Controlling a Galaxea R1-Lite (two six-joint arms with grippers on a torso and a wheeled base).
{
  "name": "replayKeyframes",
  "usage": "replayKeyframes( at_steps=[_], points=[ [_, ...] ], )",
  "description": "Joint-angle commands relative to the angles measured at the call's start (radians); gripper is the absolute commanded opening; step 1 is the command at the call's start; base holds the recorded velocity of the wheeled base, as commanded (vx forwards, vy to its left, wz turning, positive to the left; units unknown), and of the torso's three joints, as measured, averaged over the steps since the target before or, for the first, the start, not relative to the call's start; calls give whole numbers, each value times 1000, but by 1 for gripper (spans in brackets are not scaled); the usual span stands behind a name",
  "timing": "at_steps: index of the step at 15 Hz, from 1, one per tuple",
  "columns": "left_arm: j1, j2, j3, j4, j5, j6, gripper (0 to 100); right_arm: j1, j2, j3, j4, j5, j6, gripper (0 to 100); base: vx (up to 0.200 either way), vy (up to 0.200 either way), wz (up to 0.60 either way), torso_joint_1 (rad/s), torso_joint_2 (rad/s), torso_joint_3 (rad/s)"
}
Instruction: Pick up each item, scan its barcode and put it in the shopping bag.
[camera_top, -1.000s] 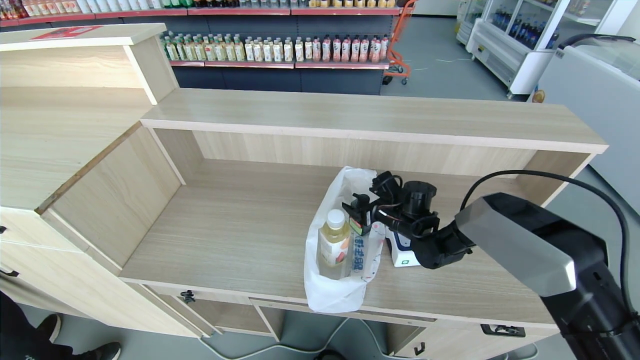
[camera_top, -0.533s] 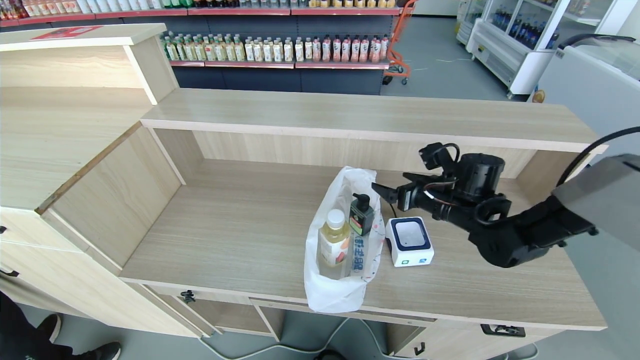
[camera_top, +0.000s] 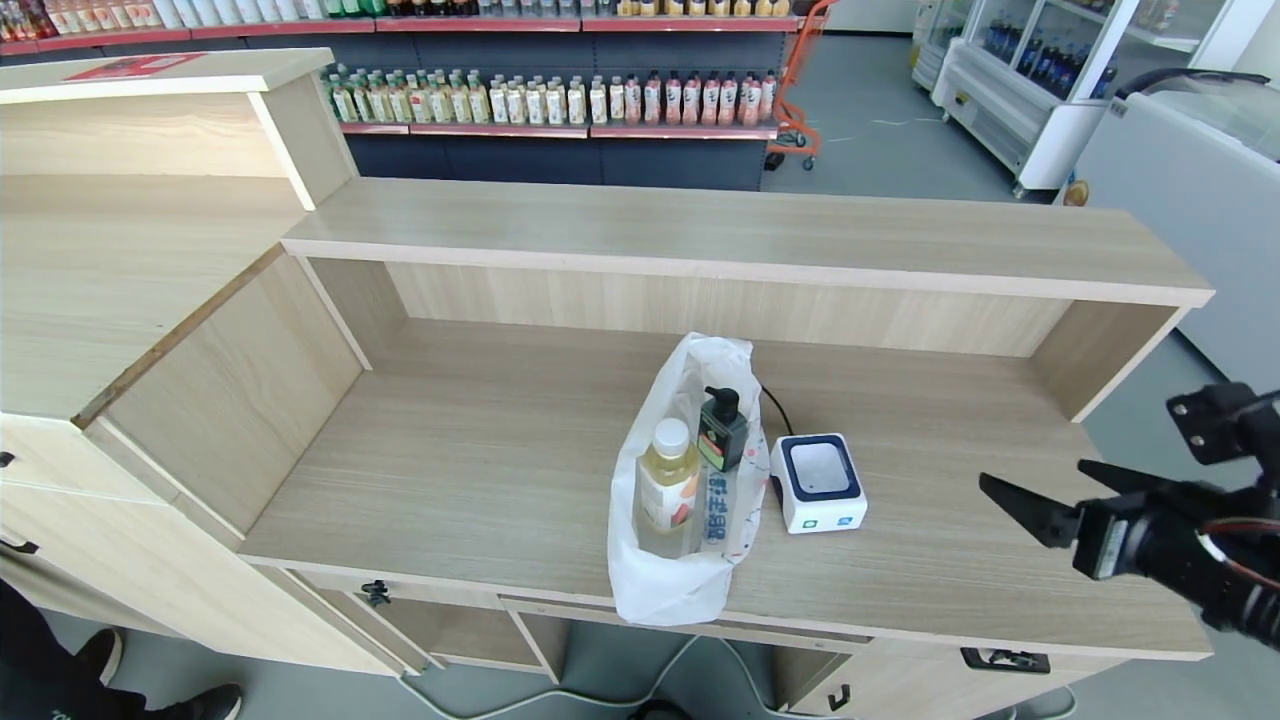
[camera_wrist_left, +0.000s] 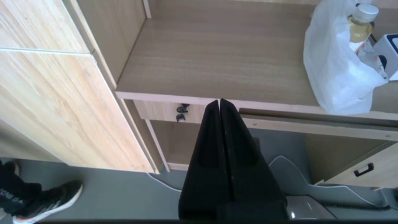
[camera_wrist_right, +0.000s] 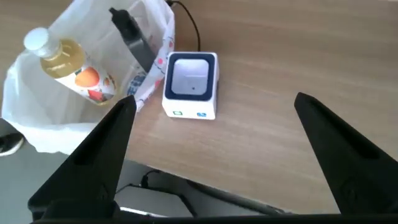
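**A:** Shopping bag (camera_top: 665, 590): where does it sit relative to the end effectors?

**B:** Start with the right end effector (camera_top: 1030, 472). Its two black fingers are spread wide with nothing between them. It hangs over the near right corner of the counter (camera_top: 480, 450) and points left. The left end effector (camera_wrist_left: 219, 106) has its fingers pressed flat together, also empty. It sits off the near edge of the counter, toward the left, above the floor in front of the cupboard doors.

**A:** And what is closest to the right one?

**B:** The scanner (camera_top: 818, 482), a small white box with a dark-framed window facing up. It rests on the counter well apart from the spread fingers, to their left. A black cable (camera_top: 775, 405) runs from its far side toward the bag.

**A:** Then the bag?

**B:** Just beside the scanner, on its left. It is white plastic, open at the top, and stands at the near edge of the counter, near the middle. Its lower part bulges over that edge.

**A:** Anything in it?

**B:** Three things. A bottle (camera_top: 668, 480) of pale yellow liquid with a white cap stands upright in the near part, beside a white pack with blue writing. A dark pump bottle (camera_top: 722, 430) sits behind it on the far right side, leaning slightly, on the scanner's side of the bag. Neither end effector touches the bag or what it holds.
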Motion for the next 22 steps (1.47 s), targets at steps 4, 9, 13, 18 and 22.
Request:
replayKeyframes(
  at_steps=[4, 9, 13, 18, 22],
  points=[
    [0, 0, 0, -1, 0, 0, 0, -55, -560, 207, 294, -111, -1, 100, 0, 0, 0, 0, 0, 0],
    [0, 1, 0, 0, 0, 0, 0, -64, -1116, 207, 783, -133, 0, 100, 0, 0, 0, 0, 0, 0],
    [0, 0, 0, 0, 0, 0, 0, -78, -1332, 207, 944, -131, 12, 100, 0, 0, 0, 0, 0, 0],
    [0, 0, 0, 0, 0, 0, 0, -89, -1370, 207, 949, -134, 15, 100, 0, 0, 0, 0, 0, 0],
    [0, 0, 0, 0, 0, 0, 0, -89, -1370, 207, 949, -134, 22, 100, 0, 0, 0, 0, 0, 0]
  ],
)
